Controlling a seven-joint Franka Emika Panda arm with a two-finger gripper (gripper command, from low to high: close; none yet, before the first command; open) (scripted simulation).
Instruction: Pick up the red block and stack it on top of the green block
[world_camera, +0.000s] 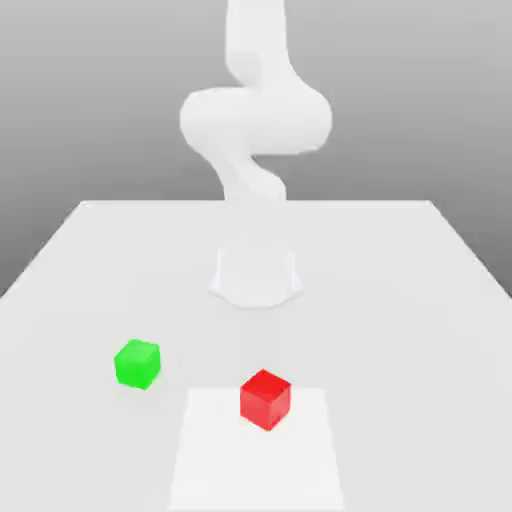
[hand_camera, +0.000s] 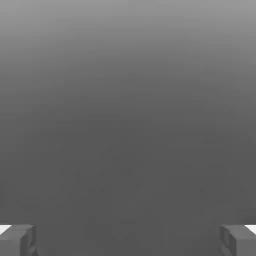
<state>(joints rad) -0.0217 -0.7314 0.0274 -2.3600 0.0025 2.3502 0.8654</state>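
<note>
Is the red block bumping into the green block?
Apart. The exterior view shows bare white table between the red block and the green block, which sits farther toward that view's left.

There are no words, numbers, labels or signs to read anywhere, not on the blocks and not on the desk.

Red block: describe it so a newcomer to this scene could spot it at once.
On the white table, look in front of the arm's round base. The red block sits on a paler square patch near the front edge. The green block lies apart, off the patch, toward the exterior view's left.
</note>
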